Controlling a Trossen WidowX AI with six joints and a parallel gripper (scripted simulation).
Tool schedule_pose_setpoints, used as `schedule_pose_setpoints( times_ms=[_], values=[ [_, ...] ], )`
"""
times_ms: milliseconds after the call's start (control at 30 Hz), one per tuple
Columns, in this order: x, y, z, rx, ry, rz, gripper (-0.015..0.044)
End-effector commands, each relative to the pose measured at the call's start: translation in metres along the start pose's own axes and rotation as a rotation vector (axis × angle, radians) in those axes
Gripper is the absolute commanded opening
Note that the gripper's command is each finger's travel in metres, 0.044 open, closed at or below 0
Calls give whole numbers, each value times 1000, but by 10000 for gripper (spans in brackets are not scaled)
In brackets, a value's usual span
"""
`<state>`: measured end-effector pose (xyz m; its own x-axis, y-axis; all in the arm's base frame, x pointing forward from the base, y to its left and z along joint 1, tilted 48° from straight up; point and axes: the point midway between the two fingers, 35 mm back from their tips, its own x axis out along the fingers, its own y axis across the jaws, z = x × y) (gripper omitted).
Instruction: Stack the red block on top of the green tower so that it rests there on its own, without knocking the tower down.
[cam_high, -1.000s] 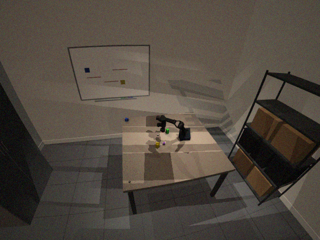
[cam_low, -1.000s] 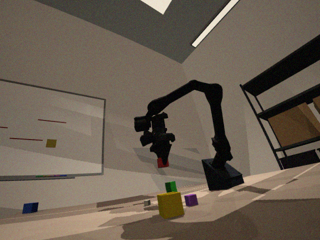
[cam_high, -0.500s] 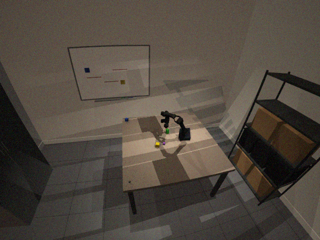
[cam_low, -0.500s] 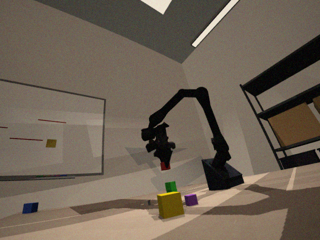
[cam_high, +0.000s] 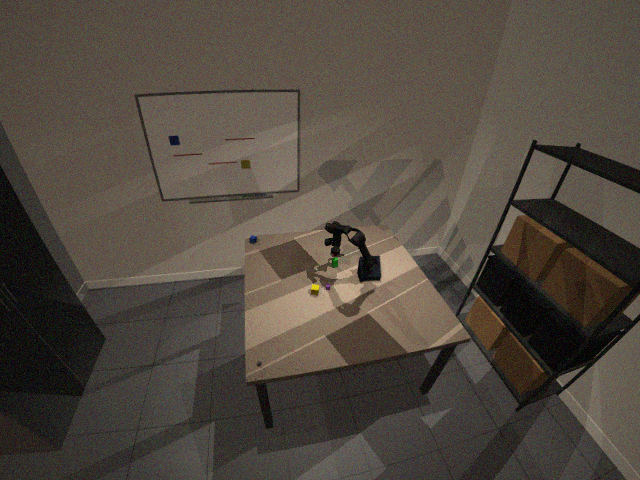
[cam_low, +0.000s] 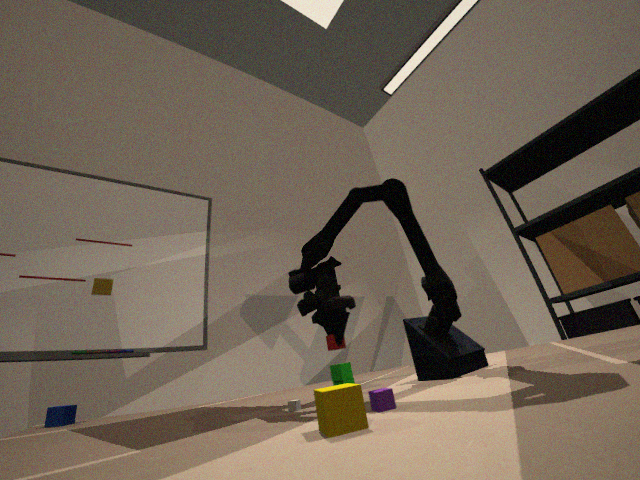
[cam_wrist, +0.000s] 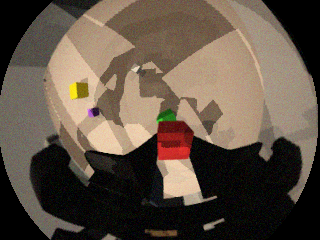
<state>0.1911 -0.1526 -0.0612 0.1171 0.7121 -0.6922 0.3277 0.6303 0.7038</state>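
The red block (cam_low: 335, 342) (cam_wrist: 174, 141) is held between the fingertips of my gripper (cam_low: 337, 341), which is shut on it and points down. The green tower (cam_high: 334, 262) (cam_low: 341, 373) (cam_wrist: 166, 116) stands upright on the table (cam_high: 289, 320). In the exterior view the red block hangs above the green tower with a gap between them. In the wrist view the red block covers part of the green tower. The red block is hard to make out in the top view. The lower part of the tower is hidden behind the yellow block in the exterior view.
A yellow block (cam_high: 314, 289) (cam_low: 341, 410) (cam_wrist: 78, 90) and a small purple block (cam_high: 327, 287) (cam_low: 382, 399) (cam_wrist: 93, 112) lie near the tower. A small pale block (cam_low: 294, 405) (cam_wrist: 136, 68) lies to the other side. A blue block (cam_high: 253, 239) (cam_low: 61, 415) lies at the far left corner.
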Motion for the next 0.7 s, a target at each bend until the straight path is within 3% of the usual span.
schedule_pose_setpoints(
  times_ms=[0,233,667],
  values=[
    [7,-1,0,4,-2,4,0],
    [33,0,0,4,-2,5,0],
    [35,0,-1,4,-2,5,0]
  ],
)
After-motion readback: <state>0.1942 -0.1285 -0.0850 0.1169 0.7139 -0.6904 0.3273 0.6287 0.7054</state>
